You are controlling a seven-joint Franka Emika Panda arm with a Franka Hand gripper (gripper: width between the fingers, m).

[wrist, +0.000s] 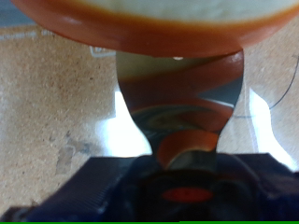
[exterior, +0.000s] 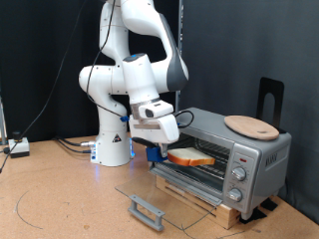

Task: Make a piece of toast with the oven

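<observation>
The oven (exterior: pixel 234 144) stands at the exterior view's right with its glass door (exterior: pixel 164 199) folded down flat. My gripper (exterior: pixel 159 149) is at the oven's open front and is shut on a spatula that carries the piece of toast (exterior: pixel 189 156). It holds the toast level at the mouth of the oven, just above the wire rack (exterior: pixel 194 171). In the wrist view the toast's pale face and orange-brown crust (wrist: pixel 149 28) fill the far end. A shiny spatula blade lies under it and mirrors the crust.
A round tan wooden plate (exterior: pixel 251 125) lies on top of the oven. The door's handle (exterior: pixel 147 210) juts out over the brown tabletop (exterior: pixel 60 199). Cables and a small box (exterior: pixel 18 147) lie at the exterior view's left, by the robot's base (exterior: pixel 112 149).
</observation>
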